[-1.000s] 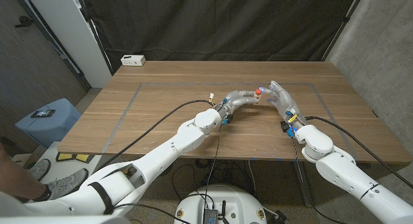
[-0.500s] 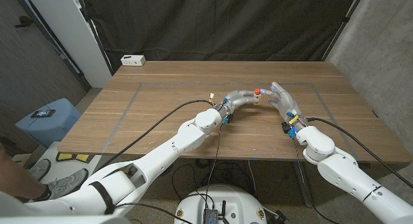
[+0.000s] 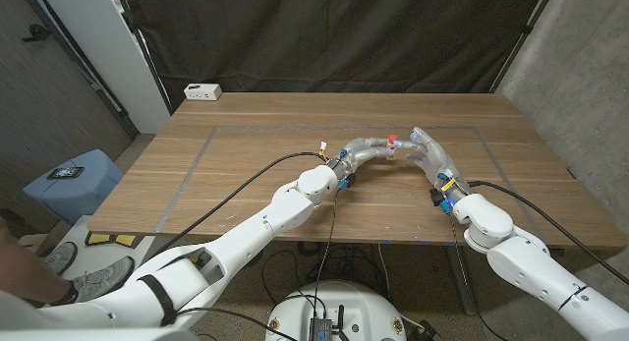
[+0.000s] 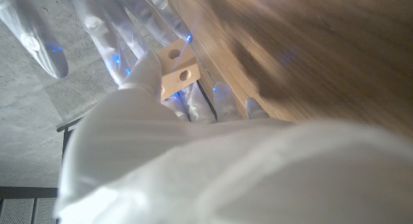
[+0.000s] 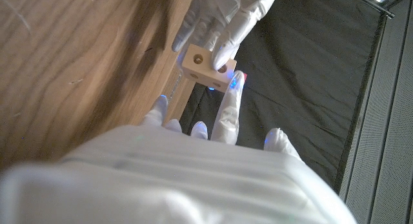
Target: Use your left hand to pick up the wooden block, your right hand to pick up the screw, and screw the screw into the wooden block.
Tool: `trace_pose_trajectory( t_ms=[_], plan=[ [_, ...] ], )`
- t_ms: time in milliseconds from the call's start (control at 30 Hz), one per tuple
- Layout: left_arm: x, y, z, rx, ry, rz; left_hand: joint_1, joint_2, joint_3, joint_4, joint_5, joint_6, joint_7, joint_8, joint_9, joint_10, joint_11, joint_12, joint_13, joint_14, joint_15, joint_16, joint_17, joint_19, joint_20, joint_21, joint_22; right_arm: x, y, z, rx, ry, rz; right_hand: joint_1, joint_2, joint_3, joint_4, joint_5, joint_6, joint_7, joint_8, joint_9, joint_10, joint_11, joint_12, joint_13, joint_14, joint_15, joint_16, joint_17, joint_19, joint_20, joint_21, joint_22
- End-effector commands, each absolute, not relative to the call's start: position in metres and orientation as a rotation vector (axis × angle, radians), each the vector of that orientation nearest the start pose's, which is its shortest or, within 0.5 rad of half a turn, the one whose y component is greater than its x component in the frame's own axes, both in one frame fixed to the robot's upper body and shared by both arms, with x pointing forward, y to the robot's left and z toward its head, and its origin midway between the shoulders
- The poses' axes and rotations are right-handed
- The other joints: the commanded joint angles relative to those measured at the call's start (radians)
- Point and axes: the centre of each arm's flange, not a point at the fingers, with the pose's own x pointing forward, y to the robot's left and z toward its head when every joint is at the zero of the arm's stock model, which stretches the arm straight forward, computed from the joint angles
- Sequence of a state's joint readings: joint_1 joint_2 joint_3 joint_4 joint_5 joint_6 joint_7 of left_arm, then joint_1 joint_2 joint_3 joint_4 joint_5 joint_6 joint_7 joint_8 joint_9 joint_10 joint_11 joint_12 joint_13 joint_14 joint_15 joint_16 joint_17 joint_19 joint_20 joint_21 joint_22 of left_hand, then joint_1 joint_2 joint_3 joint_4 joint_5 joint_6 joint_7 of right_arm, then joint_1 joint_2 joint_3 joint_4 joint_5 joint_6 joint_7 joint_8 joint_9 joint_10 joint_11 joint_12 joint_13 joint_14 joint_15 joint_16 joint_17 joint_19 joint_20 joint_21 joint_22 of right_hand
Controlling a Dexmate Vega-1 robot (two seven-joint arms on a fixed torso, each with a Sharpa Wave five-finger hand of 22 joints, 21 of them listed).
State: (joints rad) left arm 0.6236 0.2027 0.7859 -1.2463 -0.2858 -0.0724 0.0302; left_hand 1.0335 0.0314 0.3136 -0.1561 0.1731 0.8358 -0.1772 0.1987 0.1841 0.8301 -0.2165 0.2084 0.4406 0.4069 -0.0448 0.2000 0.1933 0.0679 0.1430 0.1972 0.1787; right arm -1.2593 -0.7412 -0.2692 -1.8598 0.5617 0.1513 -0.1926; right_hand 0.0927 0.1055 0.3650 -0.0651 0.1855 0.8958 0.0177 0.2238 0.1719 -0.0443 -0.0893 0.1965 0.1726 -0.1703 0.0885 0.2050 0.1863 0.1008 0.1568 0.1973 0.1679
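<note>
My two hands meet over the middle of the table, a little right of centre. The left hand grips the small pale wooden block, which has round holes in its faces; the thumb presses it against the fingers. The right wrist view shows the block under the left hand's fingers. The right hand reaches one fingertip to the red-headed screw right against the block. In the head view the hands partly hide the block. A red sliver of the screw peeks past my right fingertip.
A white power strip lies at the table's far left corner. Grey tape lines mark a rectangle on the wood. A blue stool with a phone on it stands on the floor to the left. Cables trail from both wrists.
The right forearm has edged slightly right and down in the picture. Both hands stay together at the block, and the screw's red head has barely shifted.
</note>
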Motion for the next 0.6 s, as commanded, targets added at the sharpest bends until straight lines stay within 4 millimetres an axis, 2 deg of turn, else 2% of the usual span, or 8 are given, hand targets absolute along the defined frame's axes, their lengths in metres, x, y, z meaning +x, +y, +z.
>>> trace_pose_trajectory(
  t_ms=[33, 233, 367, 600],
  plan=[
    [0.646, -0.007, -0.040, 0.325, -0.494, -0.569, 0.000, 0.013, 0.002, 0.008, 0.008, -0.007, 0.003, -0.001, 0.005, 0.000, -0.003, 0.023, 0.007, -0.002, -0.062, 0.003, 0.003, 0.001, 0.006, 0.006, 0.004, 0.538, -0.276, -0.077, -0.114, -0.535, 0.200, 0.012, 0.015, 0.004, -0.008, 0.010, 0.061, 0.016, 0.010, 0.003, 0.026, -0.005, 0.003, 0.001, -0.039, -0.008, 0.004, -0.001, 0.012, 0.000, -0.001, -0.001],
    [0.647, -0.007, -0.039, 0.327, -0.494, -0.570, 0.000, 0.013, 0.002, 0.007, 0.009, -0.008, 0.001, -0.001, 0.005, -0.002, -0.003, 0.023, 0.006, -0.002, -0.062, 0.003, 0.002, 0.001, 0.006, 0.006, 0.004, 0.537, -0.279, -0.078, -0.110, -0.545, 0.186, 0.018, 0.019, 0.008, -0.012, 0.010, 0.109, 0.030, 0.015, 0.003, 0.051, -0.006, 0.004, 0.000, -0.021, -0.014, 0.007, -0.002, 0.024, -0.004, -0.002, -0.001],
    [0.647, -0.007, -0.038, 0.329, -0.496, -0.572, -0.001, 0.013, 0.001, 0.007, 0.009, -0.006, 0.001, 0.000, 0.005, -0.002, -0.003, 0.023, 0.006, -0.002, -0.063, 0.003, 0.002, 0.001, 0.006, 0.006, 0.004, 0.536, -0.282, -0.078, -0.102, -0.547, 0.167, 0.021, 0.019, 0.009, -0.014, 0.010, 0.114, 0.031, 0.012, 0.003, 0.059, -0.004, 0.005, 0.000, -0.016, -0.015, 0.007, -0.003, 0.028, -0.006, -0.002, -0.001],
    [0.647, -0.008, -0.038, 0.331, -0.498, -0.574, -0.002, 0.010, -0.001, 0.006, 0.009, 0.000, -0.009, 0.003, 0.005, 0.003, -0.004, 0.026, 0.007, 0.000, -0.063, 0.004, 0.001, 0.001, 0.004, 0.006, 0.004, 0.535, -0.287, -0.078, -0.090, -0.555, 0.138, 0.026, 0.016, 0.011, -0.019, 0.009, 0.084, -0.001, -0.012, 0.005, 0.061, 0.001, -0.002, 0.001, -0.007, -0.015, 0.005, -0.003, 0.036, -0.006, -0.003, -0.001]
  ],
)
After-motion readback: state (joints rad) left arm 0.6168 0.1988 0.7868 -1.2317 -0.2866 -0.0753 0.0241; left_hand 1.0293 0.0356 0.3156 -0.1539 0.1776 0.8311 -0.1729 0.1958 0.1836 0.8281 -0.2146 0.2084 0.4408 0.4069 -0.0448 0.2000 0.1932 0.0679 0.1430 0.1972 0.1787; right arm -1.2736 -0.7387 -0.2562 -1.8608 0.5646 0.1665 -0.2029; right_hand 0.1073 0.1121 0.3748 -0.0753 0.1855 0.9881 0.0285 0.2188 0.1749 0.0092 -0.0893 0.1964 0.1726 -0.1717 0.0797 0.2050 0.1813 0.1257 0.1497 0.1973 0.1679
